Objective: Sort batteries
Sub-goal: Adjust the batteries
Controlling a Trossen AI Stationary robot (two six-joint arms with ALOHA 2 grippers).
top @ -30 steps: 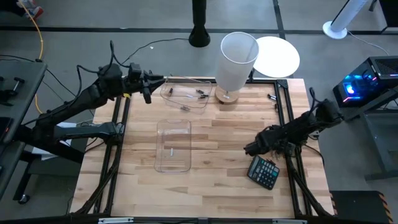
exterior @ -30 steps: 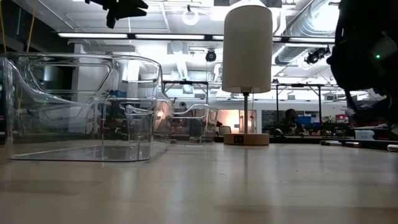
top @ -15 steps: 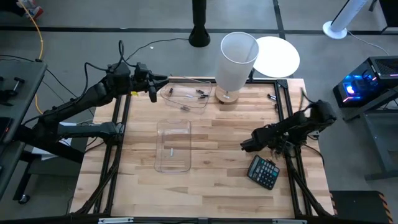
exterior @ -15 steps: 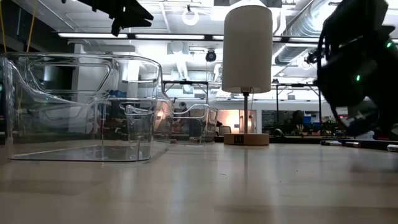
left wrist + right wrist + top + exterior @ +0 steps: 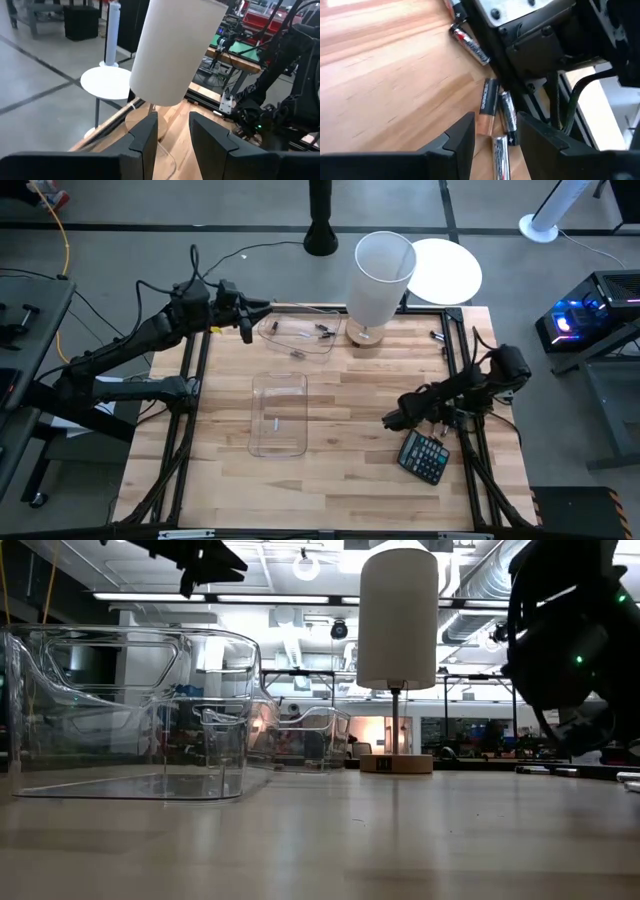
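Right gripper (image 5: pixel 392 420) hangs low over the wood table (image 5: pixel 360 470), fingers parted by a narrow gap and holding nothing. Just ahead of its tips, in the wrist view, lie the batteries (image 5: pixel 489 106): a copper-topped cell, a dark one touching it alongside, a silvery one nearer the fingers, and one more apart, farther out, all close against the black frame rail. The calculator (image 5: pixel 424 457) sits just beside the claw.

These cells look small, rigid and smooth, light enough but prone to roll or squirt out of a pinch. My read: take one across its middle, fingers square to its long axis, and pick the outer one first since the pair are touching.

Left gripper (image 5: pixel 170 135) waits high at the left end of the far clear bin (image 5: pixel 298 335), fingers slightly apart and empty, facing the white lamp (image 5: pixel 172 50). More cells lie in that bin; the nearer bin (image 5: pixel 279 413) holds one.
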